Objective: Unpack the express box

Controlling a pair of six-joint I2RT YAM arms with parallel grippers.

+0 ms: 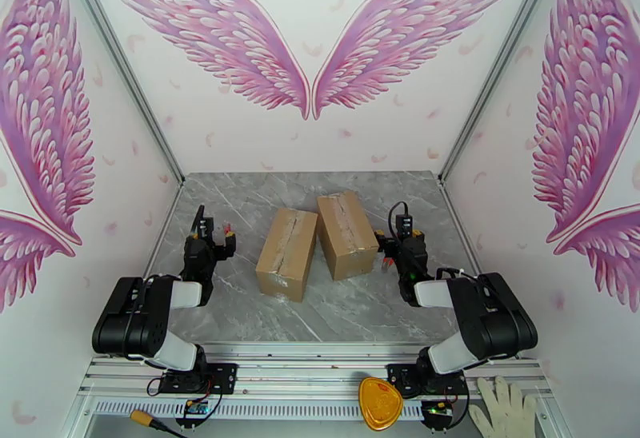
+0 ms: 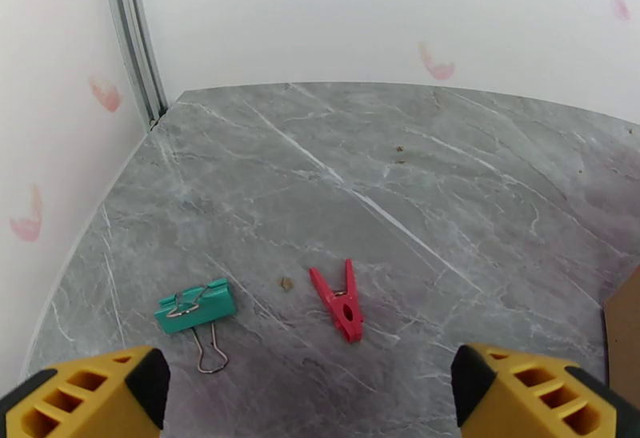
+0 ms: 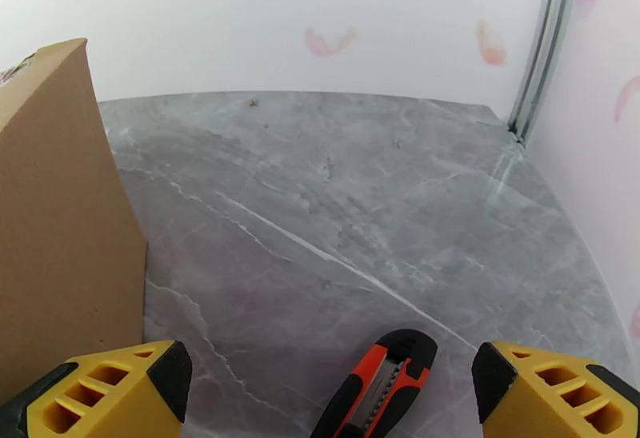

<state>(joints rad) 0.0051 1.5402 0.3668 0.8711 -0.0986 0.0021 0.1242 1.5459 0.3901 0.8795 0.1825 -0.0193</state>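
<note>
My two arms flank a pair of taped parcels on the grey marble-patterned table (image 1: 240, 304), inside a booth whose white walls carry painted pink wings. The left-hand brown cardboard box (image 1: 286, 253) and the right-hand brown cardboard box (image 1: 346, 234) lie side by side at mid-table. They are closest at their far corners and splay apart toward me. Tape runs along the top seam of each, and both are closed.

My left pincer (image 1: 216, 237) hovers over the table to the left of the boxes, apart from them, its jaws spread wide and holding nothing. In the left wrist view its yellow fingertips (image 2: 88, 396) sit at the two bottom corners. Beyond them on the bare marble lie a teal binder clip with wire handles (image 2: 196, 308) and a red plastic clothes peg (image 2: 339, 311), near each other but not touching.

My right pincer (image 1: 394, 249) stands just to the right of the right-hand box, likewise gaping and empty. In the right wrist view a red-and-black utility knife (image 3: 382, 384) lies on the table between its yellow fingertips (image 3: 552, 392), untouched, with the box's cardboard wall rising at the left.

On the rail at the near edge rest a yellow rounded-triangle object (image 1: 380, 402) and a white glove (image 1: 504, 409).
</note>
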